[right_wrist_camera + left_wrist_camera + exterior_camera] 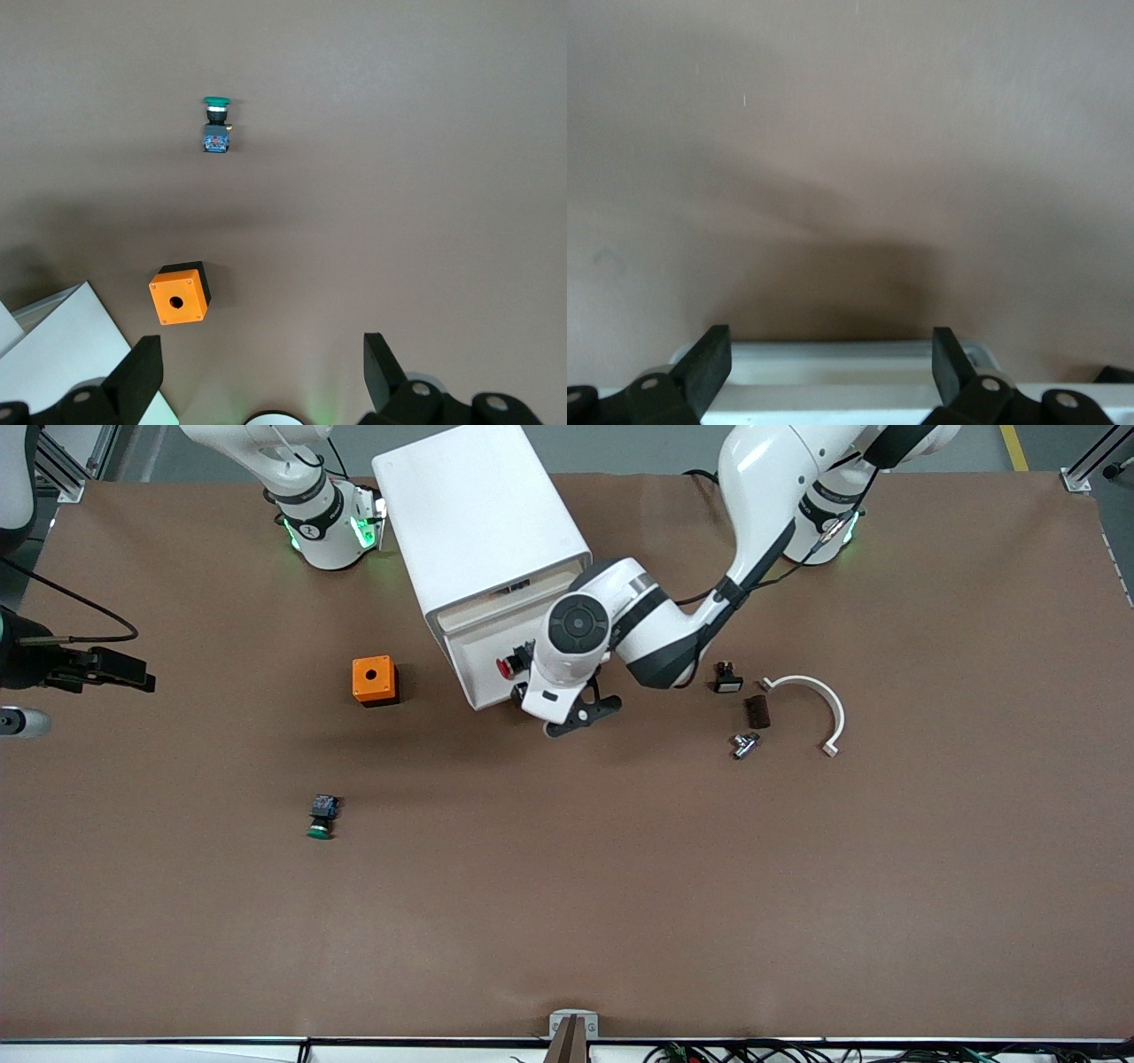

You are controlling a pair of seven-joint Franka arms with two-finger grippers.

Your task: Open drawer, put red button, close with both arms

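Observation:
The white cabinet stands between the arms' bases. Its drawer is pulled out toward the front camera. The red button lies in the drawer, at the left arm's end. My left gripper is open and low over that end of the drawer, beside the button. In the left wrist view the gripper is empty, with the drawer's white rim between its fingers. My right gripper is open and empty, high over the table near its own base. It is at the left edge of the front view.
An orange box sits beside the cabinet toward the right arm's end. It also shows in the right wrist view. A green-capped button lies nearer the front camera. Toward the left arm's end lie a small black switch, a dark block, a metal part and a white curved bracket.

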